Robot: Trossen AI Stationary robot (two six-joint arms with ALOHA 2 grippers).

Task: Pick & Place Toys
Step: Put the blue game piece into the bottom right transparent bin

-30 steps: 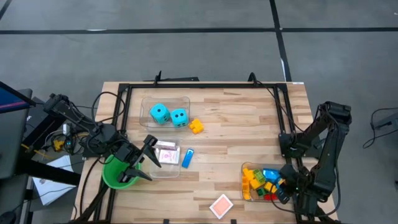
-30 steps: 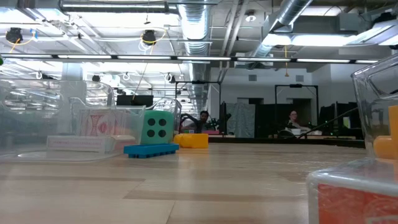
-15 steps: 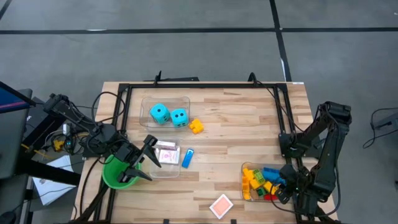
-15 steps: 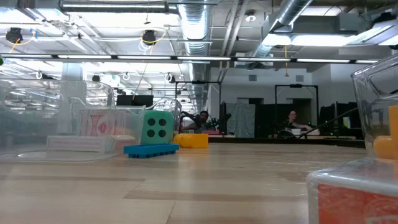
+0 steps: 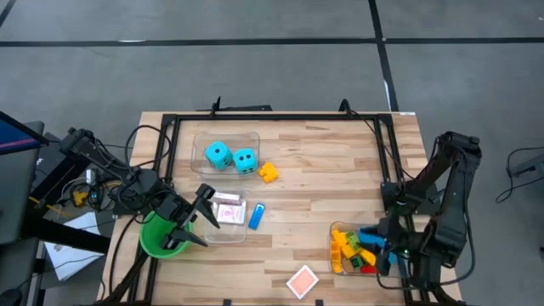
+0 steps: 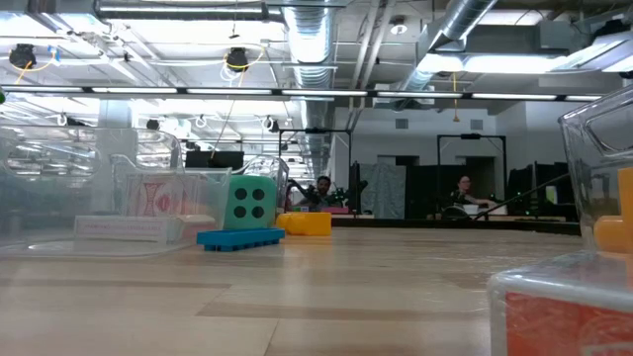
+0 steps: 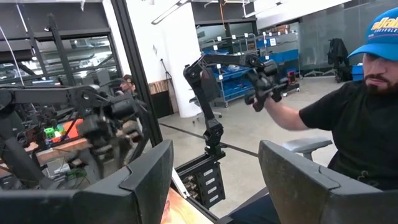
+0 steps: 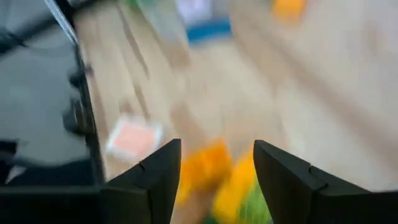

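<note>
Since a moment ago, our right gripper [image 5: 384,248] has shifted over the brick bin [image 5: 338,228], fingers parted, empty; our left gripper [image 5: 197,219], half-open, holds nothing. Two dice [image 5: 231,156], one yellow brick [image 5: 269,173].

Table top [image 5: 323,170]: pale wood planking with visible grain and a smooth, lightly sheened finish in the low view. Frame [image 5: 280,118] around the work area: black metal bars, matt. Clear bin [image 5: 201,140]: transparent, glossy plastic; a second clear bin [image 5: 335,229] looks the same. Two cyan dice [image 5: 229,156]: matt, soft-looking foam, black dots. Yellow brick [image 5: 269,172] and blue brick [image 5: 256,215]: smooth, hard plastic, slight shine. Bricks in the bin [image 5: 353,248]: the same plastic, mixed colours. Playing cards [image 5: 303,280]: flat, smooth card. Green cup [image 5: 155,240]: smooth plastic. Left gripper's fingers [image 7: 149,171]: dark, matt plastic.
</note>
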